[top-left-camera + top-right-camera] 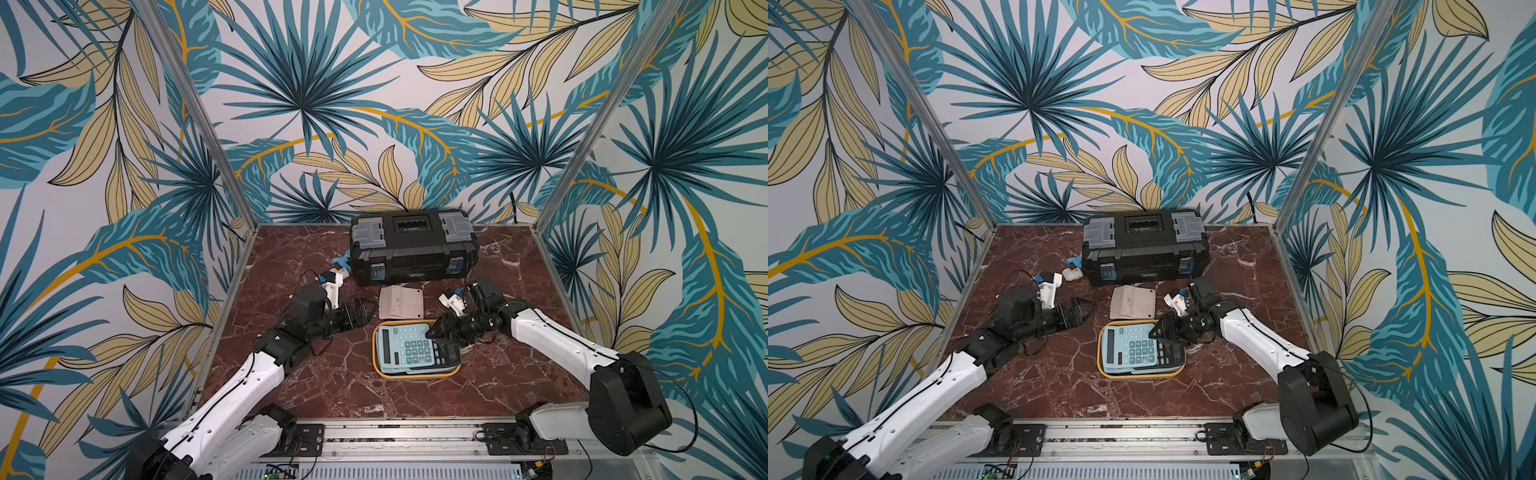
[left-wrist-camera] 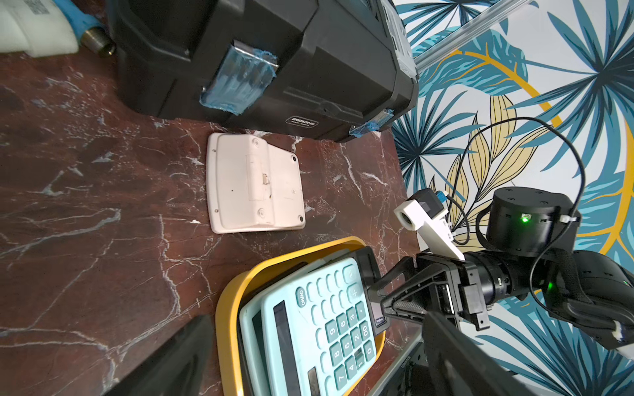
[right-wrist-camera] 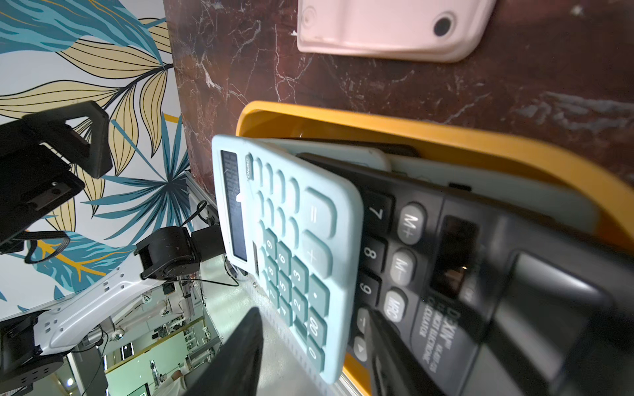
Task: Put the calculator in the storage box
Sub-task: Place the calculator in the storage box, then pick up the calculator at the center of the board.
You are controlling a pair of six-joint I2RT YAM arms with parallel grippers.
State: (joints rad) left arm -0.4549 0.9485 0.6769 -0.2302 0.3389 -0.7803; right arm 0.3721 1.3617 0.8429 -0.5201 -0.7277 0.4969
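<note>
A blue calculator (image 1: 405, 345) lies in the yellow box (image 1: 415, 376), on top of a black calculator (image 1: 451, 353). The right gripper (image 1: 434, 334) sits at the blue one's right edge, but I cannot tell if it is squeezing it. The left gripper (image 1: 365, 313) hangs wide open to the left of the box, holding nothing, and a pink calculator (image 1: 401, 302) lies face down just beyond the box.

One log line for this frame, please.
left gripper: open, clear of tray | right gripper: at blue calculator in tray, grip unclear | pink calculator: face-down on table
</note>
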